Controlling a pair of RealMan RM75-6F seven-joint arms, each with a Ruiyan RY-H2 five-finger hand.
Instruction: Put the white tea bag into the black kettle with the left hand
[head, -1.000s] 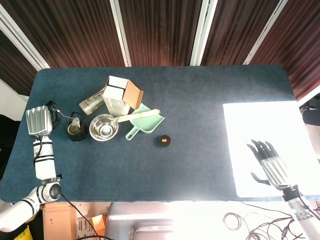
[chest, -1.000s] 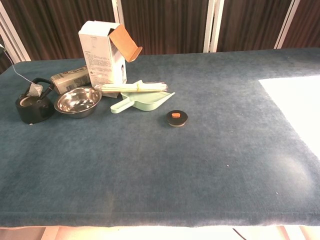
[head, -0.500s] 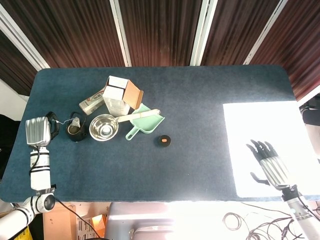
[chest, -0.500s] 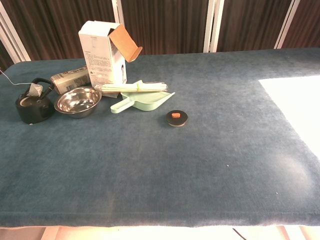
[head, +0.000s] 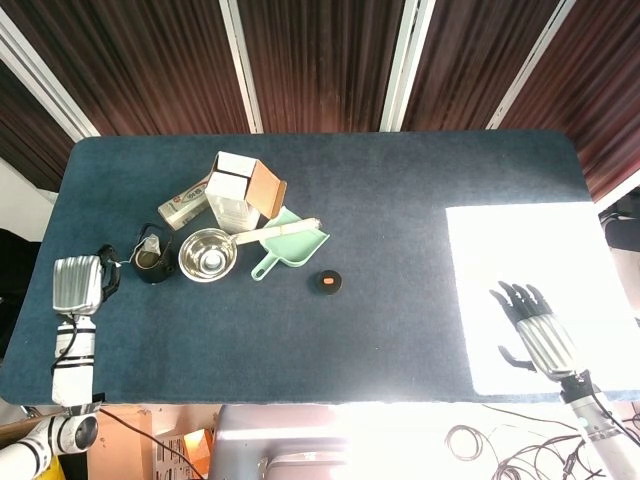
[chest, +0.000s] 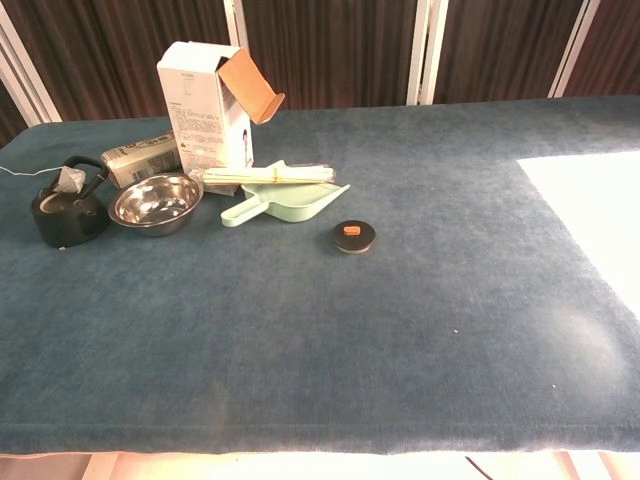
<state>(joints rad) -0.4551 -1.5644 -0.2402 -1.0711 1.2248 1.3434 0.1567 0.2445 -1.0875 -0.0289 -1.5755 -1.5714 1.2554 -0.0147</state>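
The black kettle (head: 152, 264) (chest: 65, 215) stands at the table's left end. The white tea bag (head: 152, 245) (chest: 70, 180) sits in its mouth under the handle. A thin string runs level from the bag leftwards out of the chest view, towards my left hand (head: 77, 285). That hand is left of and nearer than the kettle, back upward, its thumb and forefinger showing at its right side; it appears to pinch the string's end. My right hand (head: 535, 330) hovers far right over a sunlit patch, fingers spread, holding nothing. Neither hand shows in the chest view.
Right of the kettle are a steel bowl (head: 207, 255) (chest: 155, 202), a green scoop (head: 290, 248) (chest: 290, 200) with sticks across it, and a black lid (head: 328, 282) (chest: 353, 236). Behind them stand an opened white carton (head: 240, 190) (chest: 205, 110) and a flat packet (head: 183, 207) (chest: 140, 160).
My left hand has drawn back towards the table's near edge, away from the kettle. The string has dropped from slanting upward to level. The tea bag stays in the kettle; my right hand is still.
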